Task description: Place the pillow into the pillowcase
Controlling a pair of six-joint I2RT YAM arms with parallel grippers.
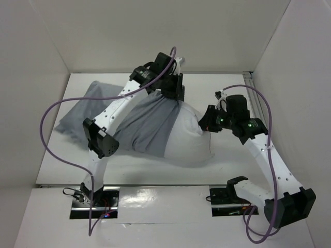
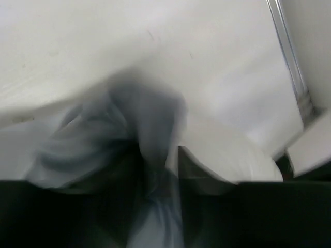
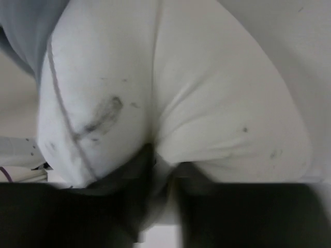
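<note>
The plump white pillow (image 1: 189, 140) is held up over the middle of the table, its left half inside the grey pillowcase (image 1: 142, 124). The rest of the pillowcase trails flat to the far left. My left gripper (image 1: 173, 94) is shut on a bunched fold of the pillowcase (image 2: 150, 139) at the pillow's far edge. My right gripper (image 1: 205, 124) is shut on the pillow's bare right end; the white fabric (image 3: 170, 103) is pinched between my fingers and bulges out on both sides, with dark smudges on it.
White walls enclose the table on the left, back and right. A metal rail (image 1: 252, 82) runs along the table's right edge near the right arm. A purple cable (image 1: 51, 134) loops over the left side of the table.
</note>
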